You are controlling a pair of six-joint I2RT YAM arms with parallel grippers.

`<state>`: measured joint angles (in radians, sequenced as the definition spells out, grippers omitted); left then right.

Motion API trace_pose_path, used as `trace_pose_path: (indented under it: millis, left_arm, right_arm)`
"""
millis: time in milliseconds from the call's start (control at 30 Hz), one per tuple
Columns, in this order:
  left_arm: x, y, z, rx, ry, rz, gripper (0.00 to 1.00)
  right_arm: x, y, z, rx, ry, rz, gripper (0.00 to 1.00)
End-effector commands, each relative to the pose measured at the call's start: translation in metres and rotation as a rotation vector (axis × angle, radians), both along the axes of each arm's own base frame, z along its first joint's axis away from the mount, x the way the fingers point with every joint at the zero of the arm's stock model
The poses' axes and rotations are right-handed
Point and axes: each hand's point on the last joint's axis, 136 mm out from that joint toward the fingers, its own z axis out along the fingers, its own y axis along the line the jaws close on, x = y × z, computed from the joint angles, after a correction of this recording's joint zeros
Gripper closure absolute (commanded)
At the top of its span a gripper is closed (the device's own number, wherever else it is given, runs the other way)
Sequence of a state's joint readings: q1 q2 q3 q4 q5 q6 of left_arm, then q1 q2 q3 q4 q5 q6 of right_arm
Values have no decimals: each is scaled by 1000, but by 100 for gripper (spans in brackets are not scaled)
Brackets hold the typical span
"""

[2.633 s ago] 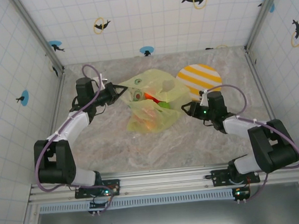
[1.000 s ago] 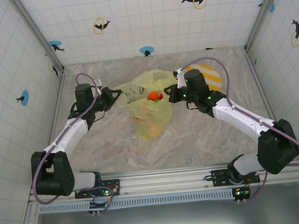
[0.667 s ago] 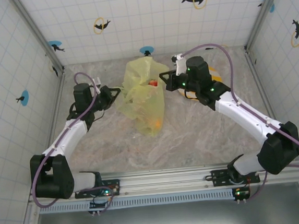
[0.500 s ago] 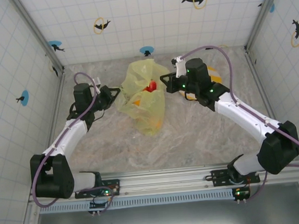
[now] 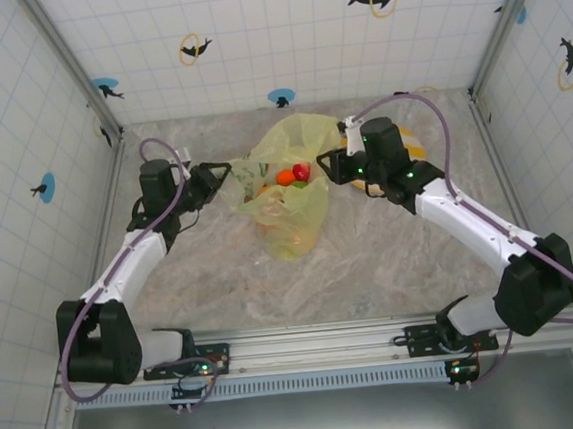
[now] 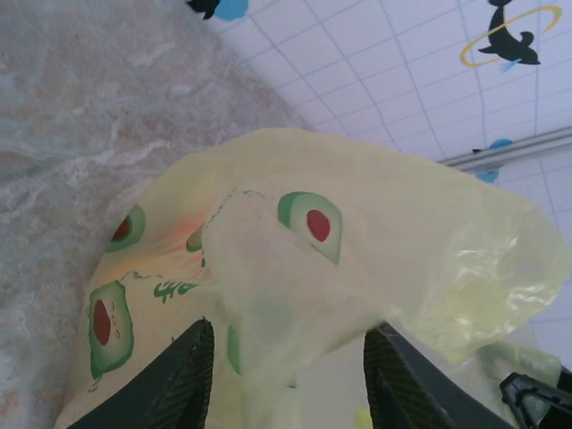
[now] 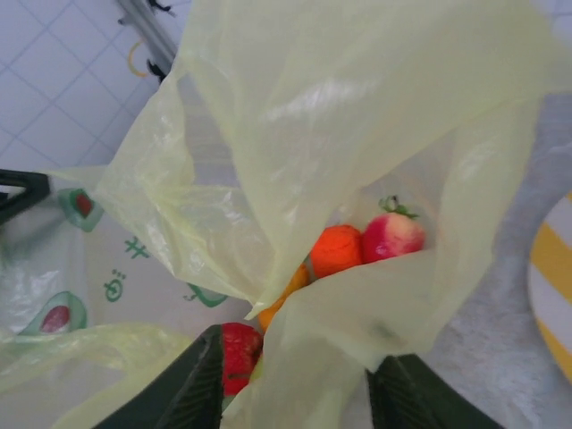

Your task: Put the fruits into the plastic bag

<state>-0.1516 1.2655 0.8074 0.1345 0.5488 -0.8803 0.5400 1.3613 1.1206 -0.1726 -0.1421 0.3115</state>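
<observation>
The yellow-green plastic bag [image 5: 287, 199] sits bunched at mid-table, with its mouth facing up and back. The fruits [image 5: 294, 175] show inside the mouth: an orange one [image 7: 338, 250], a red-and-pale one [image 7: 393, 234] and a red one [image 7: 237, 353] deeper down. My left gripper [image 5: 225, 172] is at the bag's left edge. Its jaws stand apart, and a fold of the bag [image 6: 295, 268] hangs loose between them. My right gripper [image 5: 324, 166] is at the bag's right edge, also open, with bag film [image 7: 357, 340] draped between its fingers.
The yellow-and-white striped plate [image 5: 413, 147] lies behind my right arm, and its rim [image 7: 554, 286] is just right of the bag. Tiled walls close in the back and both sides. Bare marble table lies in front of the bag.
Both grippers, shut on the raised bag's edges a moment ago, have opened. The bag has sagged lower and wider, and the fruits now show at its mouth.
</observation>
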Motion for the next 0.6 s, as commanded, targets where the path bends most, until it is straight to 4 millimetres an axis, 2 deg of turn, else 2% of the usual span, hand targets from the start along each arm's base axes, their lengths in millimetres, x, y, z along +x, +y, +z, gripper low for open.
trace_pose_path:
  millis: [0, 33, 200, 333, 400, 467, 567]
  left_arm:
    - [1, 11, 41, 56, -137, 50, 44]
    - [0, 14, 46, 70, -159, 63, 38]
    - [-9, 32, 68, 168, -264, 140, 29]
    - [-19, 56, 77, 269, -324, 243, 25]
    - [-25, 71, 72, 323, -326, 316, 21]
    - [-31, 91, 59, 382, -309, 406, 15]
    - [-42, 118, 30, 470, -264, 525, 3]
  right_arm:
    - [0, -28, 43, -27, -118, -72, 50]
    - [0, -35, 50, -26, -137, -87, 48]
    - [-5, -68, 84, -20, -235, -167, 40]
    - [-7, -99, 95, -64, -298, -258, 31]
    - [-6, -115, 89, -106, -307, -315, 27]
    - [-4, -135, 75, -168, -302, -390, 20]
    - [-2, -165, 39, -262, -275, -502, 6]
